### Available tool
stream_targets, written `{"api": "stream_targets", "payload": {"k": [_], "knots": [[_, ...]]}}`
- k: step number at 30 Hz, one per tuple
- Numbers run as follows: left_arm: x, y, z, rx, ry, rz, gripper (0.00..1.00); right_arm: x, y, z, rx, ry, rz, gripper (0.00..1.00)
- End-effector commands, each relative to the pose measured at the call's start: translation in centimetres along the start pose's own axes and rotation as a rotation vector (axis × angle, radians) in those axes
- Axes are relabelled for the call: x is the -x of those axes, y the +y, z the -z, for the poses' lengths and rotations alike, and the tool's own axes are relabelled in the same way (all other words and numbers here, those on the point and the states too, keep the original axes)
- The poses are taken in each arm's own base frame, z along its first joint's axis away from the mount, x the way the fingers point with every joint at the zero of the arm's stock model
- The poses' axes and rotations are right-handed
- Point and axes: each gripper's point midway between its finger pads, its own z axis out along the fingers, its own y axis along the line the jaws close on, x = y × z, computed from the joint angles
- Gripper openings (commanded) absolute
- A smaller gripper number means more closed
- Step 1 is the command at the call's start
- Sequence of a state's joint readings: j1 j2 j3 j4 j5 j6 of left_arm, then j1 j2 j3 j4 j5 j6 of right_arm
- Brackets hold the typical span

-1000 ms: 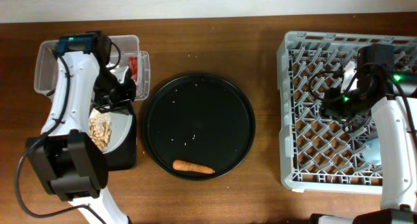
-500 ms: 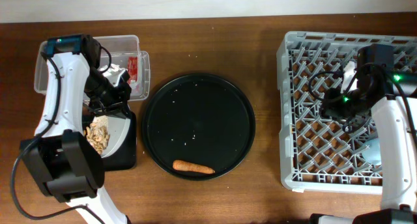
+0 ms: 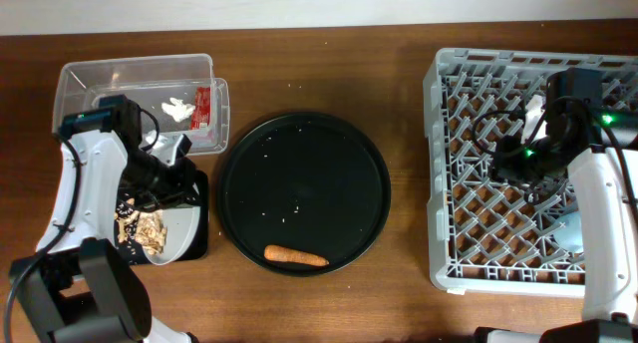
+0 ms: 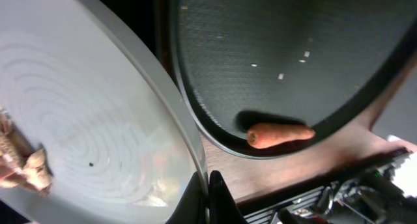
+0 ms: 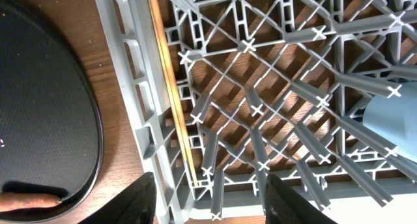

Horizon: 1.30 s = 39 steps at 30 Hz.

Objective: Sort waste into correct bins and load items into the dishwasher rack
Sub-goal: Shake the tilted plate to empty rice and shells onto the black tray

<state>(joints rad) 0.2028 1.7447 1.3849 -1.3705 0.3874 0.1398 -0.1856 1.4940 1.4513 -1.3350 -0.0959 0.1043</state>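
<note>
Plate: round pale grey smooth plate (image 4: 98, 139), nine o'clock of the round black tray (image 3: 304, 193).
Left hand (image 4: 208, 193): pinching its rim.
Right hand (image 5: 208, 201): spread open, empty.
Handling: likely stiff, slick, breakable; make your rim grip firm.

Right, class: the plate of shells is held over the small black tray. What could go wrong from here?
1. The left claw pinches the plate only at its rim, so it might slip.
2. The shells lie near one edge and could spill past the small black tray onto the table.
</note>
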Motion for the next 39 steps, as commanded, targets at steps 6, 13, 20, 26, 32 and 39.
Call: {"api": "stream_targets", "payload": {"k": [6, 13, 20, 26, 32, 39], "knots": [[-0.1, -3.2, 3.6, -0.370, -0.154, -0.138, 0.00, 0.2, -0.1, 0.5, -0.002, -0.013, -0.003, 0.52], [0.2, -3.2, 8.4, -0.630, -0.378, -0.184, 0.00, 0.2, -0.1, 0.5, -0.002, -0.013, -0.003, 0.53], [0.6, 0.5, 10.8, -0.655, -0.512, -0.063, 0.00, 0.2, -0.1, 0.5, -0.002, -0.013, -0.004, 0.53], [0.6, 1.0, 11.5, -0.677, -0.546, -0.040, 0.00, 0.2, -0.1, 0.5, -0.002, -0.013, -0.004, 0.53], [0.2, 1.0, 12.1, -0.691, -0.579, -0.073, 0.00, 0.1, -0.1, 0.5, -0.002, -0.009, -0.004, 0.53], [0.0, 0.7, 12.4, -0.708, -0.576, -0.054, 0.00, 0.0, -0.2, 0.5, -0.003, -0.005, -0.004, 0.53]]}}
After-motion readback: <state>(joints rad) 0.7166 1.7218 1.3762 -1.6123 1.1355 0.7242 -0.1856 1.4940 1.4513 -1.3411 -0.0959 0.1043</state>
